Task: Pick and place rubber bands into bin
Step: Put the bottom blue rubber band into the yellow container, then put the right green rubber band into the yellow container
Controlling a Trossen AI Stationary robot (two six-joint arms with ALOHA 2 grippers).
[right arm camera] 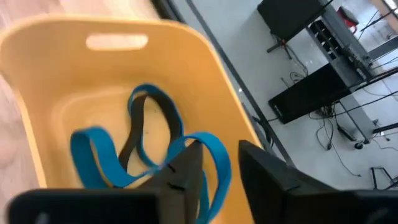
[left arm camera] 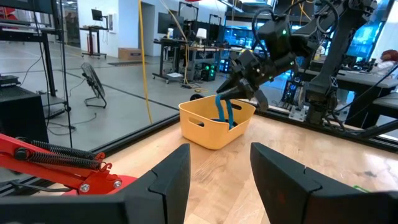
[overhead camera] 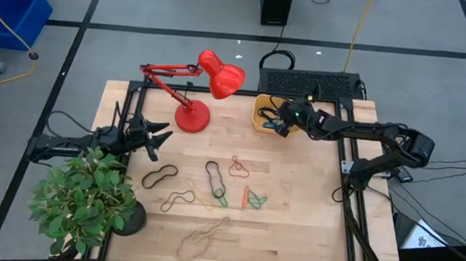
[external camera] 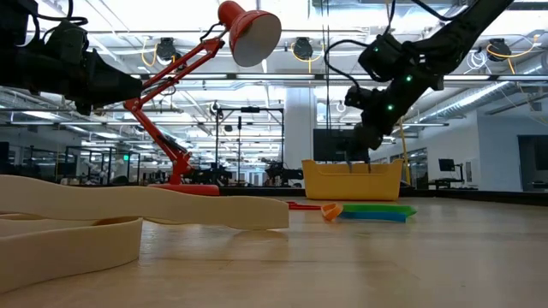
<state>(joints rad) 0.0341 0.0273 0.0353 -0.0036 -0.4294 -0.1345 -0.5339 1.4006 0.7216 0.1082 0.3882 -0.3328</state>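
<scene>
The orange-yellow bin [overhead camera: 261,116] stands at the table's far side, right of the red lamp. My right gripper [overhead camera: 281,123] hovers over it, fingers pointing down into it and slightly apart [right arm camera: 221,168]. A blue rubber band [right arm camera: 155,155] hangs from it into the bin [right arm camera: 56,74], beside a dark band [right arm camera: 134,140] on the bin's floor. My left gripper [overhead camera: 162,138] is open and empty at the table's left, by the plant. Several bands lie on the wood: black [overhead camera: 160,176], black-green [overhead camera: 215,179], red [overhead camera: 238,166], orange-green [overhead camera: 252,199], tan [overhead camera: 202,238]. My right gripper touches the blue band only where one loop [right arm camera: 211,155] lies draped around one finger [right arm camera: 186,177]; a gap shows between the two fingers. The fingers come from above, pointing down. The band hangs slack below them [left arm camera: 224,112], its lower loops on the bin's floor.
A red desk lamp [overhead camera: 192,115] stands left of the bin, its head [overhead camera: 222,75] at the far edge. A potted plant [overhead camera: 86,198] fills the near left corner. A black frame runs along the table's edges. A large blue bin [overhead camera: 9,13] sits on the floor.
</scene>
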